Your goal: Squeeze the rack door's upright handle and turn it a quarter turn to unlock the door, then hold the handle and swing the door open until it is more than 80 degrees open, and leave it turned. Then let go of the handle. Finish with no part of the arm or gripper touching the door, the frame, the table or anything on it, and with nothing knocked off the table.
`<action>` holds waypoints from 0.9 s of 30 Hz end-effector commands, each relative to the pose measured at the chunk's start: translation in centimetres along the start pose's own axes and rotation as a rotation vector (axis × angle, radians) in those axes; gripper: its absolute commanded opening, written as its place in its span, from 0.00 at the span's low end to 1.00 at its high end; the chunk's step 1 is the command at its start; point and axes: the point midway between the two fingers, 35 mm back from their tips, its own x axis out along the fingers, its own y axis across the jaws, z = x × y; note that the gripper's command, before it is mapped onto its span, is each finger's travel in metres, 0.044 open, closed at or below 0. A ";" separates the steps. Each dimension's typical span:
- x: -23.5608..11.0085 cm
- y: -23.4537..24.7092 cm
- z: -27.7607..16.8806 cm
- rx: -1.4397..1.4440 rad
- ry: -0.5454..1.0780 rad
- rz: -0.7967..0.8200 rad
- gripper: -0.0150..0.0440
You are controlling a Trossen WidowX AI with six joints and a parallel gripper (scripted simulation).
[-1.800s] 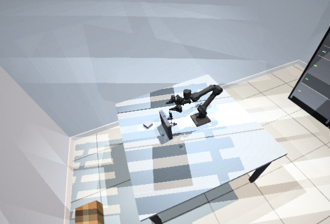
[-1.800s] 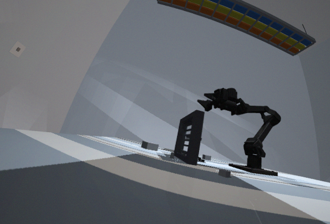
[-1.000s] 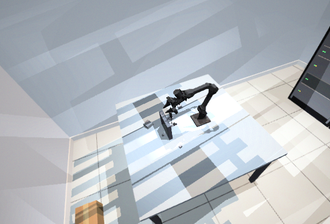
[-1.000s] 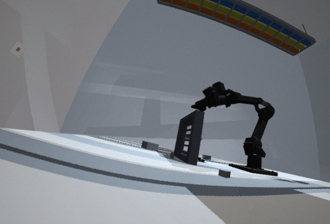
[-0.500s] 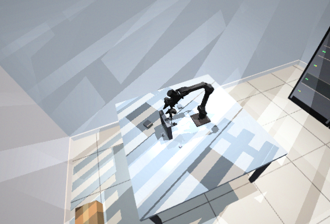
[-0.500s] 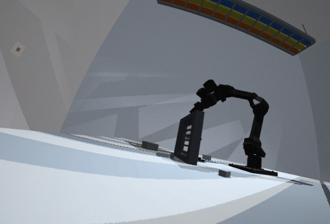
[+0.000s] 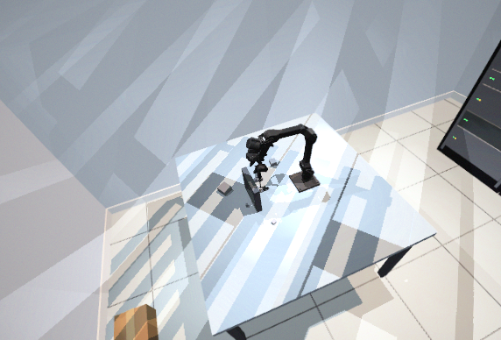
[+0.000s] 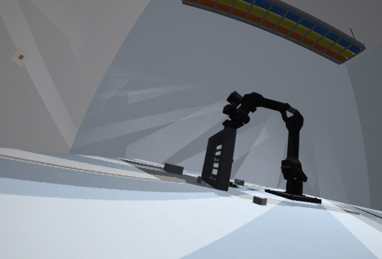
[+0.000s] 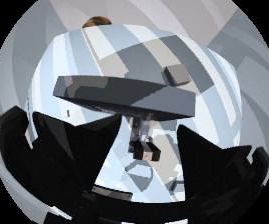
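Black gripper (image 7: 259, 173) (image 9: 150, 123) spread above the handle (image 9: 146, 150), gripping nothing; door (image 7: 252, 190) (image 8: 227, 160) (image 9: 130, 97) looks shut, so I judge turning, swinging and release outstanding

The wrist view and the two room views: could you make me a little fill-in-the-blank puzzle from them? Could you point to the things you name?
The hand (image 7: 259, 177) (image 9: 150, 123) has its two black fingers ____, not pinched together.
The arm's base plate (image 7: 297, 186) (image 8: 312, 200) rests on the ____.
In the exterior view, the upright rack frame (image 8: 232, 150) is coloured ____.
The orange-brown box (image 7: 136, 324) stands on the ____.

Missing words: apart; table; black; floor.
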 end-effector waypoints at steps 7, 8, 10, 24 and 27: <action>-0.4 -0.6 -1.1 -0.006 0.183 0.023 0.74; -0.4 -0.6 -1.2 -0.006 0.203 0.026 0.74; -0.5 -0.7 -1.5 -0.007 0.244 0.032 0.74; -0.6 -1.0 -2.9 -0.008 0.406 0.056 0.74; -0.2 -1.0 -3.1 -0.008 0.414 0.055 0.74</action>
